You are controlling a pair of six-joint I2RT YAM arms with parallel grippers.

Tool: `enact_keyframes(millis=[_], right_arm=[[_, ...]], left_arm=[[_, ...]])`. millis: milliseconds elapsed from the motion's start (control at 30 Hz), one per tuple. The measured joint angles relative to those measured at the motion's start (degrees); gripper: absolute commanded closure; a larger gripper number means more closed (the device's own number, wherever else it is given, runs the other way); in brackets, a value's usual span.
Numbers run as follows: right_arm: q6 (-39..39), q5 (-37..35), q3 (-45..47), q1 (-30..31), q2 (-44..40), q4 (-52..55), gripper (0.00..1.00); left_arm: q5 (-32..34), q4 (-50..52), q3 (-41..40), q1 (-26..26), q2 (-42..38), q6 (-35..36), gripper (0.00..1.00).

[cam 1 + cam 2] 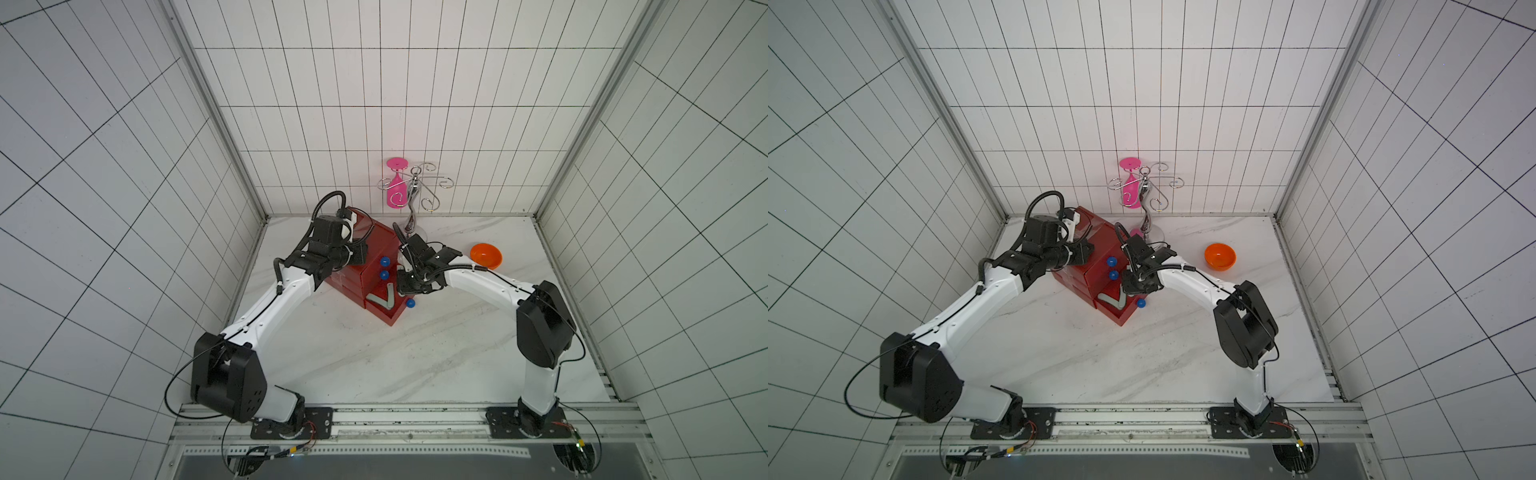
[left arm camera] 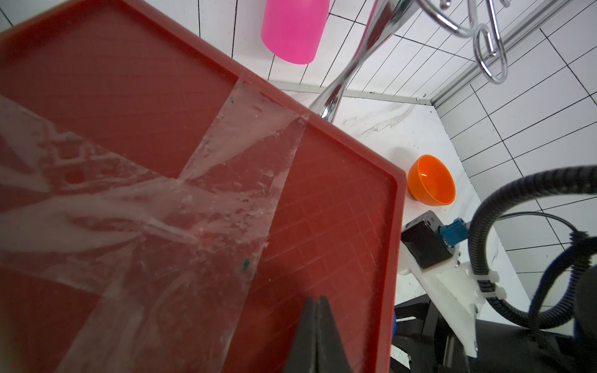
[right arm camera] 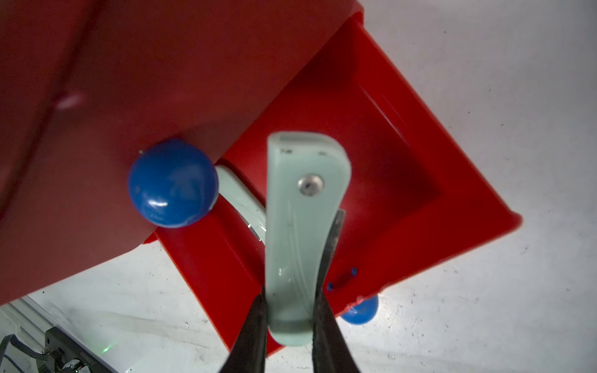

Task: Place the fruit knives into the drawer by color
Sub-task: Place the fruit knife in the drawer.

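The drawer chest [image 1: 376,235] is red with blue ball knobs [image 1: 385,262] and stands at the back of the table. Its bottom drawer [image 1: 390,318] is pulled out. My right gripper [image 3: 289,298] is shut on one end of a mint green fruit knife [image 3: 303,226], which reaches over the open drawer [image 3: 403,168]. Another mint knife [image 3: 239,193] lies inside it. In both top views mint strips [image 1: 376,300] [image 1: 1106,299] form a V in that drawer beside the right gripper [image 1: 400,291]. My left gripper [image 2: 317,298] is shut and empty on the chest's taped top [image 2: 339,226].
An orange bowl [image 1: 486,254] [image 2: 431,181] sits on the table to the right of the chest. Behind the chest stands a chrome wire rack [image 1: 413,187] with a pink glass [image 1: 397,193] hanging upside down from it. Tiled walls close in the table on three sides.
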State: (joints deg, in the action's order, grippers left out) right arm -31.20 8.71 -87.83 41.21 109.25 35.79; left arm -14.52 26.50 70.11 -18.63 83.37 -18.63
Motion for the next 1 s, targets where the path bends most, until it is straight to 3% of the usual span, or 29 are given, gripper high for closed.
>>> enact_keyframes(millis=[300,1000], right_arm=[[-0.3,0.2,0.0,0.0,2.0,-0.6,0.82],[-0.8,0.2,0.0,-0.2,2.6,-1.0,0.67]], left_arm=[[-0.1,0.0,0.0,0.1,0.0,0.0,1.00],[-0.2,0.0,0.0,0.1,0.1,0.0,1.00]])
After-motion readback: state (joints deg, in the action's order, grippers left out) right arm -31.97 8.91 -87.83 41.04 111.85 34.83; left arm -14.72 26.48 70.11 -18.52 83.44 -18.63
